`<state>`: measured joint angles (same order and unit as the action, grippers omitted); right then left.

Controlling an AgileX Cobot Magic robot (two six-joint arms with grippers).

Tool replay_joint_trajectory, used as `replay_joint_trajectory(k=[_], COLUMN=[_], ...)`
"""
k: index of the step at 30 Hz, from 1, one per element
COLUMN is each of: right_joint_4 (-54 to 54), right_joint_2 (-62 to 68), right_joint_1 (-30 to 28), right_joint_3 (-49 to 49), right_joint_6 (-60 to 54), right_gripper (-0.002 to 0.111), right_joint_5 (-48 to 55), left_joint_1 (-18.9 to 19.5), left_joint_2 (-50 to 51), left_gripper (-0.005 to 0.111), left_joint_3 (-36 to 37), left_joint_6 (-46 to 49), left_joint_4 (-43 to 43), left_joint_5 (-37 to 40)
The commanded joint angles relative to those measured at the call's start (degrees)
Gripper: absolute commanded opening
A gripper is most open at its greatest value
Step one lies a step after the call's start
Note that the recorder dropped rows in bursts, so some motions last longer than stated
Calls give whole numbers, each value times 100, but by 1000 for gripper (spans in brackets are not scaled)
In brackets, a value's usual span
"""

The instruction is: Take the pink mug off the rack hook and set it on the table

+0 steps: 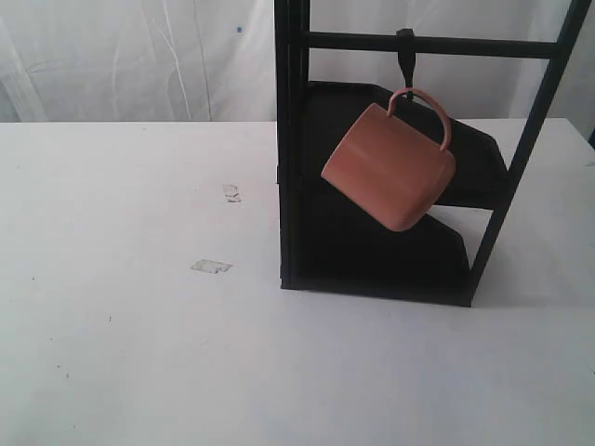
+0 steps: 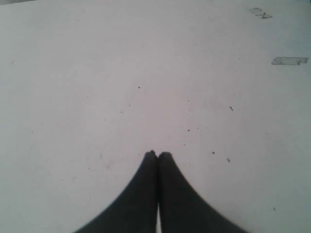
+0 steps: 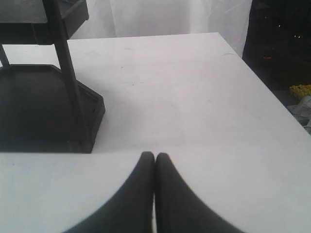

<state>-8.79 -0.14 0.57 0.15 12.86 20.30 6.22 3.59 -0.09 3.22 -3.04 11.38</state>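
Left claw: the left claw [image 2: 157, 154] is seen pressed fully together, tip against tip, with nothing held. Only bare tabletop [image 2: 146, 73] and two bits of clear tape [image 2: 289, 60] are shown beyond it.
Right claw: the right claw [image 3: 155, 155] is likewise shown closed tight and empty, held above the tabletop, with the foot of the black rack [image 3: 75, 97] near it.
Pink mug: the pink mug [image 1: 390, 167] is hung by its loop handle [image 1: 435, 111] from the rack hook [image 1: 405, 58]. It is tilted, its body clear of the tabletop and set against the rack's dark shelves.
Stage: the approach is judged not yet begun. Neither claw is caught in the exterior view, and the mug is untouched.
Risk at the grasp: a claw must be opened before the mug is reached. If driven in closed, it could knock the mug swinging on the hook.
Risk at the lift: the handle is looped over the hook, so a straight outward pull could snag it and drag the rack. Raising first is judged necessary.
Risk at release: smooth ceramic could slip from a light pinch, and a drop onto the tabletop could chip it.
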Motion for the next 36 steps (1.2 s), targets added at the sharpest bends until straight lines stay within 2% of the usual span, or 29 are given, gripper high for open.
replay_joint_trajectory(k=[1, 11, 15, 19, 25, 27, 29, 30, 32, 34, 36], right_joint_4=[14, 14, 14, 14, 14, 14, 14, 14, 14, 14, 14], right_joint_2=[14, 14, 14, 14, 14, 14, 14, 14, 14, 14, 14], right_joint_1=[-7, -7, -7, -7, -7, -7, -7, -7, -7, -7, -7], right_joint_3=[-15, -15, -15, -15, -15, -15, -15, -15, -15, -15, -15], right_joint_6=[33, 33, 33, 33, 33, 33, 33, 33, 33, 33, 111], right_gripper=[0, 0, 0, 0, 0, 0, 0, 0, 0, 0, 0], right_joint_5=[-6, -6, -6, -6, -6, -6, -6, -6, -6, -6, -6], left_joint_1=[-14, -14, -14, -14, -14, -14, -14, -14, -14, -14, -14], left_joint_2=[-20, -20, -20, -20, -20, -20, -20, -20, -20, -20, -20], left_gripper=[0, 0, 0, 0, 0, 0, 0, 0, 0, 0, 0], left_joint_3=[9, 9, 9, 9, 9, 9, 9, 9, 9, -170, -349], left_joint_6=[-41, -197, -1294, -1590, -1590, -1590, -1590, -1590, -1590, -1590, -1502], left_joint_4=[-14, -139, -1407, -2081, -2095, -2095, -2095, -2095, -2087, -1819, -1036], left_joint_5=[26, -86, -395, -587, -560, -827, -1526, -2148, -2758, -2622, -2007])
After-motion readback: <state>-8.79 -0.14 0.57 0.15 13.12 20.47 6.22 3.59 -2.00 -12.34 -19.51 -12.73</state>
